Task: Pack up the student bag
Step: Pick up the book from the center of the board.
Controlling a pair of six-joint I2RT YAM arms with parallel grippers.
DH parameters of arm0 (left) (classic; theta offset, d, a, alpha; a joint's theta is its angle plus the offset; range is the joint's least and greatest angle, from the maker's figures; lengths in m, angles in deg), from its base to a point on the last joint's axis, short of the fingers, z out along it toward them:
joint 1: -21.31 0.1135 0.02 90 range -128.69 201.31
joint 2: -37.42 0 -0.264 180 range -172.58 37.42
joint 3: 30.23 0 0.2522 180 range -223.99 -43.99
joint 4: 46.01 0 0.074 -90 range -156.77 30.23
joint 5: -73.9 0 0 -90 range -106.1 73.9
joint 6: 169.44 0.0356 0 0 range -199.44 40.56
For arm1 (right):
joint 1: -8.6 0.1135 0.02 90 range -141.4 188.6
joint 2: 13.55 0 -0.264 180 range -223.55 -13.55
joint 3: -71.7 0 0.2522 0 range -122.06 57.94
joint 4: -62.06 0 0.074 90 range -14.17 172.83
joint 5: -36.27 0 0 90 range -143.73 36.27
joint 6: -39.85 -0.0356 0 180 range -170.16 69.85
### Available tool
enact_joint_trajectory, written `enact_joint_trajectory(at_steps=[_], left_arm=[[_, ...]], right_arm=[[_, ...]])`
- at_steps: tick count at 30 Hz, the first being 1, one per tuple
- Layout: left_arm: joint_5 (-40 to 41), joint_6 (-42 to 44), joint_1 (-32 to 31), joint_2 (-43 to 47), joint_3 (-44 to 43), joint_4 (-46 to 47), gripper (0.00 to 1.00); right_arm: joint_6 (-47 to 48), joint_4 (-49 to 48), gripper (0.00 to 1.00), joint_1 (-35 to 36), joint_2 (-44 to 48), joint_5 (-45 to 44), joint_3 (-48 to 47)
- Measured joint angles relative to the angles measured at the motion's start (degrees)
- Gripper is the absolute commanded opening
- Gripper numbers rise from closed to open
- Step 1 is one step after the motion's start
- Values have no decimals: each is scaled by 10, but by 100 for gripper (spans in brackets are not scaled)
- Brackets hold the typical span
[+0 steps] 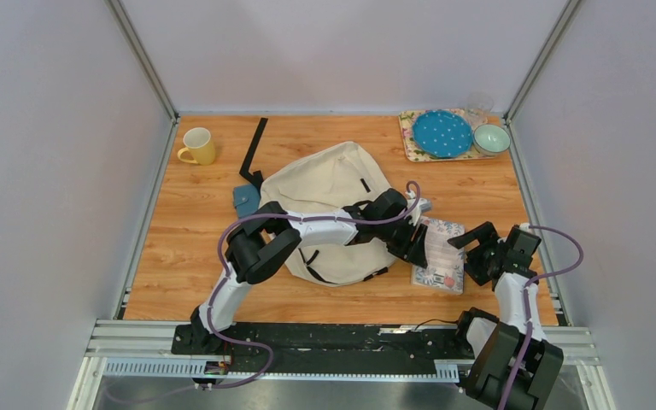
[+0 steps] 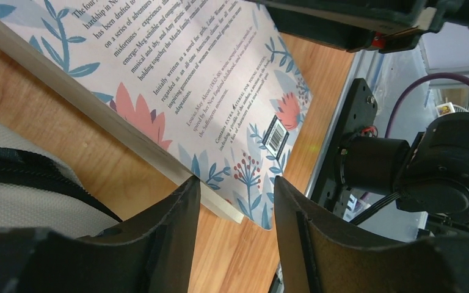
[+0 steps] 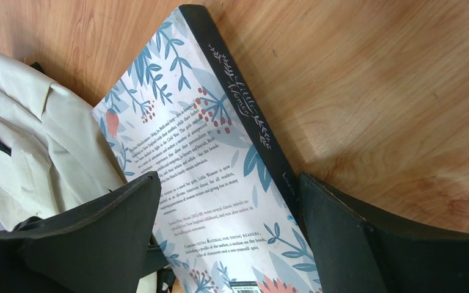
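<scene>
The student bag (image 1: 333, 184), cream with black straps, lies flat in the middle of the table; its fabric also shows in the wrist views (image 2: 12, 195) (image 3: 30, 140). Just right of it lies a floral paperback book (image 1: 441, 256), back cover up (image 2: 207, 79) (image 3: 207, 171). My left gripper (image 1: 414, 242) reaches across the bag to the book's left side. Its jaws stand apart around the book's near corner and page edge (image 2: 235, 183); one finger (image 2: 183, 201) touches the page edge. My right gripper (image 1: 470, 248) hovers open over the book's spine side (image 3: 227, 183).
A yellow mug (image 1: 198, 145) stands at the back left. A black strap (image 1: 256, 149) and a small blue pouch (image 1: 246, 199) lie left of the bag. A tray (image 1: 410, 141) at the back right holds a blue plate (image 1: 442, 133), a green bowl (image 1: 491, 138) and a glass (image 1: 478, 107).
</scene>
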Motion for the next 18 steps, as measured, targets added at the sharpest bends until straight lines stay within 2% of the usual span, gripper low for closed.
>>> enact_joint_trajectory(at_steps=[1,2,4,8,12,18], left_arm=[[0,0,0,2,0,2,54],[0,0,0,4,0,5,49],[-1,-1,0,5,0,10,47],[-4,-12,1,5,1,27,52],[-5,-17,1,5,2,32,53],[2,-17,0,3,-12,-5,53]], right_arm=[[0,0,90,0,0,0,0],[0,0,90,0,0,0,0],[0,0,90,0,0,0,0],[0,0,90,0,0,0,0],[1,0,90,0,0,1,0],[2,0,90,0,0,1,0]])
